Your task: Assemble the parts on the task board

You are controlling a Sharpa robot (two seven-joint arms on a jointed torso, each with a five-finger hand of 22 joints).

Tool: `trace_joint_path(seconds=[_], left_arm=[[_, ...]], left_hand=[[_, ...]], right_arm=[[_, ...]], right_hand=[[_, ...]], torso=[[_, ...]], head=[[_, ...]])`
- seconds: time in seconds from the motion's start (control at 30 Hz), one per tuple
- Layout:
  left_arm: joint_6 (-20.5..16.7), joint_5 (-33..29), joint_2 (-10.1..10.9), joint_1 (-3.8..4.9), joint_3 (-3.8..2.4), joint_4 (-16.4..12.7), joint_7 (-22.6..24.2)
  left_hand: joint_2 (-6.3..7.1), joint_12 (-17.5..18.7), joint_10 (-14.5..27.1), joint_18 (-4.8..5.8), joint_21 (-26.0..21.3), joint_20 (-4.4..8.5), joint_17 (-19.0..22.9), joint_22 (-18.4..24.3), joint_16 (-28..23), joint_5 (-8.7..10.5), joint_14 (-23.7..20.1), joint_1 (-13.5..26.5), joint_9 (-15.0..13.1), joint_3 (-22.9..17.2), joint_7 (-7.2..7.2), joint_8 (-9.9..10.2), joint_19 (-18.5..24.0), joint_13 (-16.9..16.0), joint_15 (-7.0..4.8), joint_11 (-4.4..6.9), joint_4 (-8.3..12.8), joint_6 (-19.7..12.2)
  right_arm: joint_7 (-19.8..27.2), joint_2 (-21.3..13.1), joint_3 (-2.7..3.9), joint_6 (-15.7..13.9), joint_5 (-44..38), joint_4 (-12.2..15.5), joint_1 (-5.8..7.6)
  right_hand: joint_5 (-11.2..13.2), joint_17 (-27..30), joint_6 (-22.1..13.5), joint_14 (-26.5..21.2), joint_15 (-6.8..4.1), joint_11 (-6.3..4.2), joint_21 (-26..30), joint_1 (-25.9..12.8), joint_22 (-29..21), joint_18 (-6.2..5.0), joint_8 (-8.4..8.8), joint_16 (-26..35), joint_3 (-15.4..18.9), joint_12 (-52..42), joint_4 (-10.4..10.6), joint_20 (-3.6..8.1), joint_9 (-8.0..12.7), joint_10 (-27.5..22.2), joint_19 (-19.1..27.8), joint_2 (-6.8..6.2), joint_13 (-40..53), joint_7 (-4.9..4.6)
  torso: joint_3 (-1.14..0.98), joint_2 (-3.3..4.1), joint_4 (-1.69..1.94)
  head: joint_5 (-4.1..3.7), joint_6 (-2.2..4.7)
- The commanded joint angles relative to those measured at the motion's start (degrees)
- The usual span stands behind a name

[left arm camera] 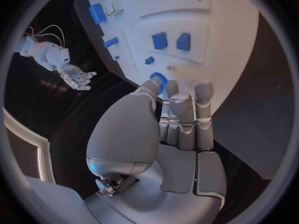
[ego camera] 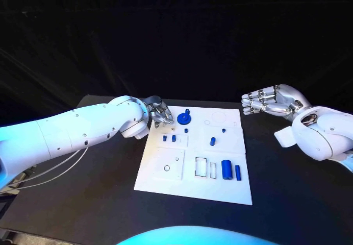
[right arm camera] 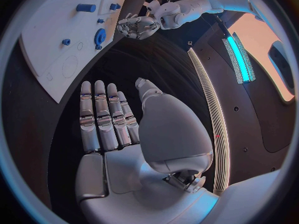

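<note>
My left hand sits at the far left corner of the white board, its fingers held close together and reaching toward the round blue gear. From my left wrist the fingertips come right up to that gear, but I cannot tell whether they touch it or pinch it. My right hand hovers off the board's far right corner, over the black table, palm turned in, fingers straight and side by side with the thumb apart, holding nothing.

On the board I count one gear at the far edge and two small blue blocks side by side nearer my left arm; my left wrist shows them as two squarish pieces. There are three small blue pegs near the middle, two of them tiny. Toward the near edge lie two blue cylinders: a thick one and a thin one just beside it. Several outlined recesses mark the board, among them a rectangle and a small ring.
</note>
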State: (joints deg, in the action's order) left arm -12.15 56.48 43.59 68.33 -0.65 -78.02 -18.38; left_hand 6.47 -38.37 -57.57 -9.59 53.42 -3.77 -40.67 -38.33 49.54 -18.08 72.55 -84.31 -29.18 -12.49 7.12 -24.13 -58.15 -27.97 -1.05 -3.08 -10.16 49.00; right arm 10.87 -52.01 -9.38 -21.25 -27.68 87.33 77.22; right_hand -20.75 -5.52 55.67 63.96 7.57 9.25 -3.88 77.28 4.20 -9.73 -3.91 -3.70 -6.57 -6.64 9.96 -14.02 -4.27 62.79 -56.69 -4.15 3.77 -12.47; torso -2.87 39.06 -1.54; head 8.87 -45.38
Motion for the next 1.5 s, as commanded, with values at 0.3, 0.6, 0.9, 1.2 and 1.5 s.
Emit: trace_joint_path(seconds=[0.3, 0.6, 0.9, 1.2, 1.5], left_arm=[[-6.05, 22.07, -1.57, -1.45, 0.63, -2.16, 19.40], [-1.29, 30.09, -4.22, -2.48, 0.76, -0.32, 15.88], [-0.11, 33.23, -6.31, -2.75, 0.76, 2.50, 13.43], [-1.64, 34.92, -7.36, -2.90, 0.70, 3.45, 12.70], [1.91, 35.06, -8.19, -2.90, 0.68, 4.58, 11.35]], left_hand=[[4.09, 9.75, 2.88, -0.93, -3.31, -1.80, -0.41, 3.17, 3.11, 0.62, -1.16, -0.19, 8.19, -2.71, 1.44, 5.61, -3.17, 9.55, 1.58, -1.61, 0.14, 2.22], [4.31, 15.22, 2.17, 0.87, 5.44, -2.02, -8.41, -7.38, 12.75, 0.67, 4.74, -0.06, 12.19, -1.40, 1.43, 7.38, -11.45, 15.47, 1.74, -2.06, -0.49, 4.96], [4.57, 17.47, 1.17, 1.72, 9.41, -1.73, -9.67, -12.10, 15.45, 0.67, 6.16, -0.10, 14.59, -1.26, 0.99, 9.58, -13.90, 18.01, 1.47, -1.93, -0.71, 5.90], [4.05, 18.24, 0.85, 1.92, 10.59, -1.75, -10.42, -13.44, 16.74, 0.59, 6.62, -0.87, 15.52, -1.75, 0.98, 10.40, -14.43, 18.96, 1.48, -1.96, -0.46, 6.48], [3.73, 18.54, 0.00, 2.27, 12.24, -1.77, -11.98, -15.48, 18.48, 0.60, 7.34, -1.21, 16.17, -2.19, 0.92, 10.88, -15.28, 19.61, 1.41, -1.89, -0.34, 7.25]], right_arm=[[0.54, 0.14, 0.01, 0.44, -1.87, -0.01, -0.20], [0.59, 0.33, 0.01, 0.45, -2.12, 0.01, -0.43], [0.62, 0.49, 0.02, 0.32, -2.15, 0.04, -0.65], [0.58, 0.49, 0.02, 0.34, -2.16, 0.13, -0.67], [0.56, 0.52, 0.02, 0.36, -2.16, 0.23, -0.67]], right_hand=[[-0.48, 0.08, 0.24, -0.05, -0.11, 0.06, 0.11, 0.00, -0.13, -0.88, -0.13, 0.00, 0.14, -0.44, -0.21, -0.13, -0.09, -0.54, 0.36, 0.19, -0.07, 0.00], [-0.54, 0.10, 0.25, -0.05, -0.12, 0.05, 0.10, 0.11, -0.15, -0.89, -0.13, -0.01, 0.10, -0.48, -0.29, -0.13, -0.09, -0.57, 0.37, 0.23, -0.07, 0.01], [-0.54, 0.10, 0.25, -0.05, -0.12, 0.05, 0.10, 0.11, -0.15, -0.89, -0.13, -0.01, 0.10, -0.48, -0.29, -0.13, -0.09, -0.57, 0.37, 0.23, -0.07, 0.01], [-0.62, 0.12, 0.25, -0.03, -0.13, 0.04, 0.09, 0.20, -0.18, -0.89, -0.13, -0.01, 0.06, -0.53, -0.35, -0.14, -0.10, -0.59, 0.39, 0.29, -0.07, 0.02], [-0.62, 0.12, 0.25, -0.03, -0.13, 0.04, 0.09, 0.20, -0.18, -0.89, -0.13, -0.01, 0.06, -0.53, -0.35, -0.14, -0.10, -0.59, 0.39, 0.29, -0.07, 0.02]], torso=[[0.03, 0.05, -0.06], [-0.02, 0.09, -0.16], [-0.08, 0.07, -0.13], [-0.09, 0.04, -0.10], [-0.03, 0.04, -0.02]], head=[[-0.81, 0.75], [-1.05, 0.95], [-1.11, 0.95], [-1.36, 0.79], [-1.49, 0.69]])
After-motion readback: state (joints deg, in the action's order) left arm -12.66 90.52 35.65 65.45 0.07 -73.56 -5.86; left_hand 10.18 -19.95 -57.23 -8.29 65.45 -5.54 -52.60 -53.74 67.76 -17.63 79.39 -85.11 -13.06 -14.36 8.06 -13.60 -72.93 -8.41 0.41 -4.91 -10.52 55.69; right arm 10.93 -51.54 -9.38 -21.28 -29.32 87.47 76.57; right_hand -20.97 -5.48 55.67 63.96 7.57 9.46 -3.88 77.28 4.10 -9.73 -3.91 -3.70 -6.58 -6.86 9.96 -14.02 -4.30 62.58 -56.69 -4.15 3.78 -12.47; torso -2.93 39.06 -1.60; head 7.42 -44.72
